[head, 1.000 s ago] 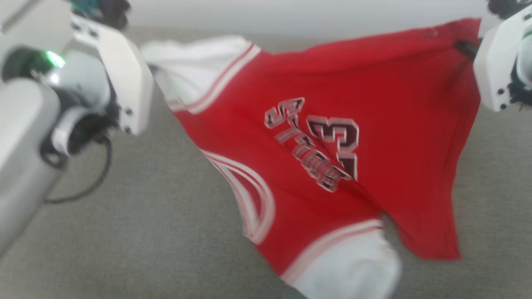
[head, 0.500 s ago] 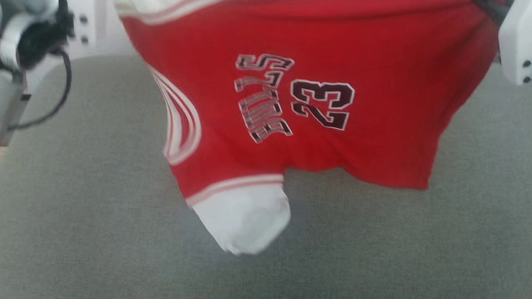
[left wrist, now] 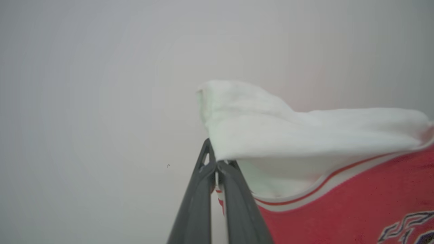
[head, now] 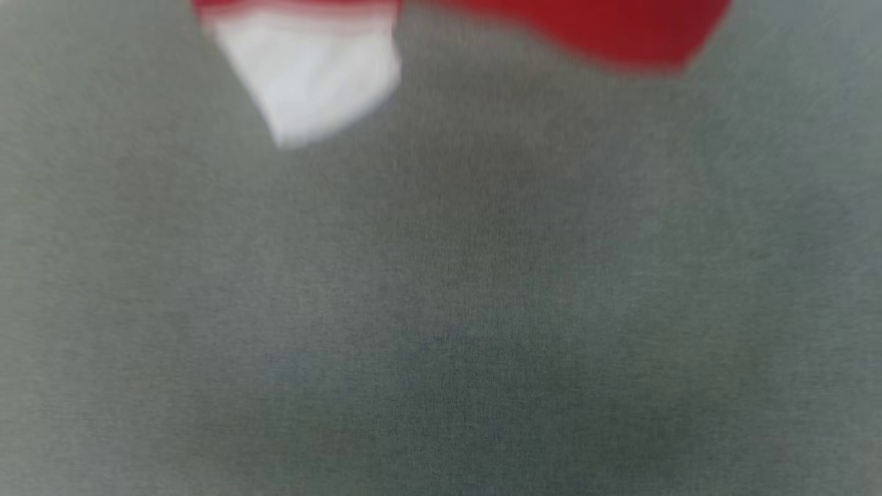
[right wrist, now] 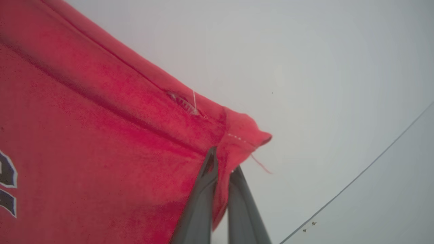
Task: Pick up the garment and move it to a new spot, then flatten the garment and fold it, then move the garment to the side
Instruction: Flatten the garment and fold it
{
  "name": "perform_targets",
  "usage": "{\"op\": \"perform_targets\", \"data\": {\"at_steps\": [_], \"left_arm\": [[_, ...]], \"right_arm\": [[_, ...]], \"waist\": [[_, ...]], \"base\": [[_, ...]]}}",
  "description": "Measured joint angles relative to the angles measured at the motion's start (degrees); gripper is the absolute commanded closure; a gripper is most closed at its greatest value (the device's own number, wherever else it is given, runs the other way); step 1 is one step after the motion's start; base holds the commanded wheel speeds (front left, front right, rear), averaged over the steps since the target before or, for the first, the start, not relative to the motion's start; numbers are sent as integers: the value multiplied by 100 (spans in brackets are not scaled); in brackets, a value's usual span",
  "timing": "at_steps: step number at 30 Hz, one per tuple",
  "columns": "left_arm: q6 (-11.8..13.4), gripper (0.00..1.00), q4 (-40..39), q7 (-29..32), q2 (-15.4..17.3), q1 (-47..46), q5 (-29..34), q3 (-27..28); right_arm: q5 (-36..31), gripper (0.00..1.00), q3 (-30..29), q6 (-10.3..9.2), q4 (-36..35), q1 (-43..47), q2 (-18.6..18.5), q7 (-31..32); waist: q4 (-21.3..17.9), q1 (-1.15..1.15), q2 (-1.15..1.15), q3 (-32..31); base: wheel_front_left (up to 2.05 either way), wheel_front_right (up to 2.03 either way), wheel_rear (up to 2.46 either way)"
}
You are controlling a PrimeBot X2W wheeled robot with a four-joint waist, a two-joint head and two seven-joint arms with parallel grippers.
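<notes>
Left claw is pressed together on a white panel of the garment, and the right claw pinches a red hem corner. Half a second ago its lettering showed in the head view; now, with the camera shifted, a blurred white flap and red edge hang at the top. The grey woven worktop spreads beneath the garment, and a pale plain wall stands behind it.

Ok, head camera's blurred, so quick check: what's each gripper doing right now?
Left gripper: shut on the garment, at a white corner.
Right gripper: shut on the garment, at a red hem corner.
</notes>
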Motion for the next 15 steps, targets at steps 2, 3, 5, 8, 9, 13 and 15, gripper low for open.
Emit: {"op": "perform_targets", "data": {"at_steps": [2,3,5,8,9,13,15], "left_arm": [[3,100,188,-552,-62,-248,183,-7],[24,100,302,-779,-110,-366,204,21],[49,100,398,-1013,-154,-460,241,32],[-55,100,714,-1569,-320,-534,314,36],[-156,100,849,-1581,-391,-468,315,-42],[-566,100,1390,-1313,-620,72,67,-200],[-725,100,1566,-973,-694,337,-53,-312]], "right_arm": [[-510,100,-234,-1,312,-264,143,-526],[-742,100,-350,0,450,-370,219,-786],[-961,100,-449,0,591,-445,287,-1010],[-1392,100,-601,-1,1098,-493,502,-1374],[-1410,100,-594,-1,1291,-454,580,-1385],[-1362,100,-303,0,1901,-105,756,-1392],[-1145,100,-58,-1,2118,110,778,-1323]], "waist": [[-2,0,0,228],[-1,0,0,336],[1,0,0,433],[33,0,0,653],[62,0,0,679],[160,0,0,555],[201,0,0,420]], "base": [[0,0,0],[0,0,0],[0,0,0],[0,0,0],[0,0,0],[0,0,0],[0,0,0]]}}
